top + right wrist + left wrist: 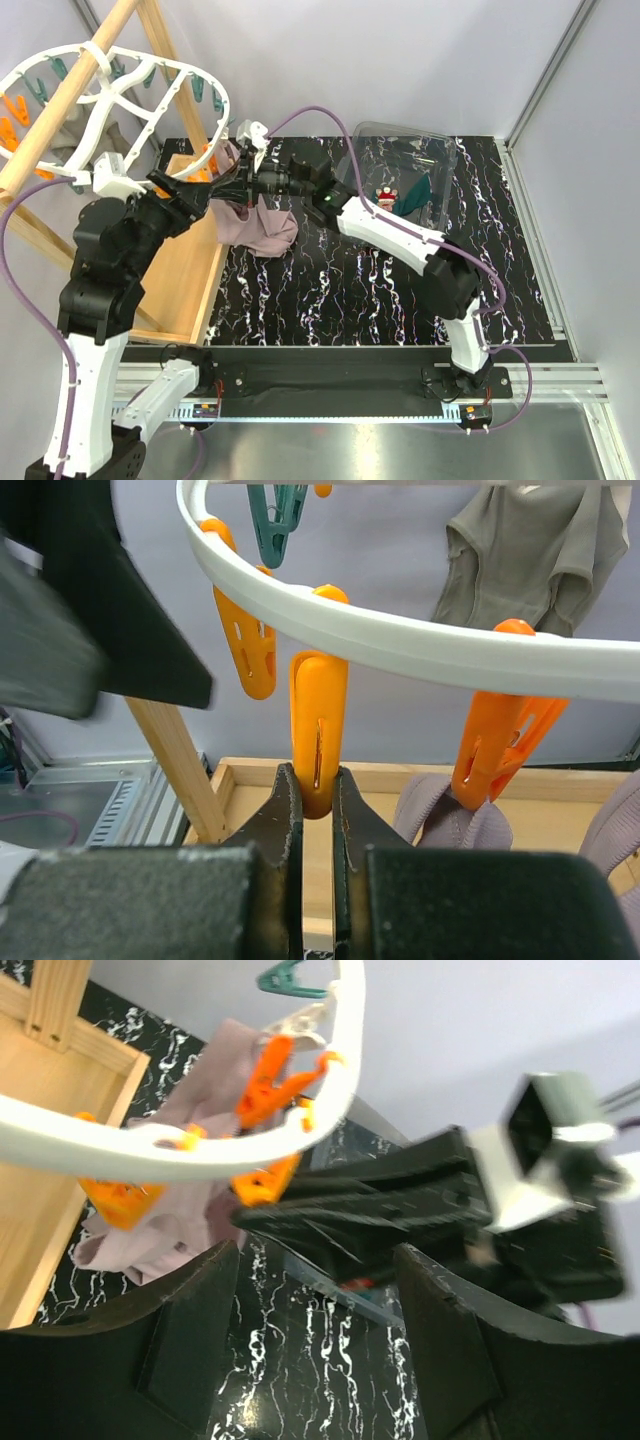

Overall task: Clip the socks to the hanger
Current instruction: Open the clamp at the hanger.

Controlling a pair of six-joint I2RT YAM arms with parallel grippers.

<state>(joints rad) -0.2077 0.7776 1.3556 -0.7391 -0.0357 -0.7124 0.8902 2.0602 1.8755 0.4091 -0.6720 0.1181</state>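
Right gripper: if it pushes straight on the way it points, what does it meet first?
The orange peg it is pinching; just past that, probably the white rim of the hanger, though depth is unclear.

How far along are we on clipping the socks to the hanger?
Partly done, it seems: at least one mauve-pink sock hangs on the hanger. In hand: the right claw squeezes an orange peg on the rim; the left claw is open and empty beside it. Left: fetch and clip any sock still loose.
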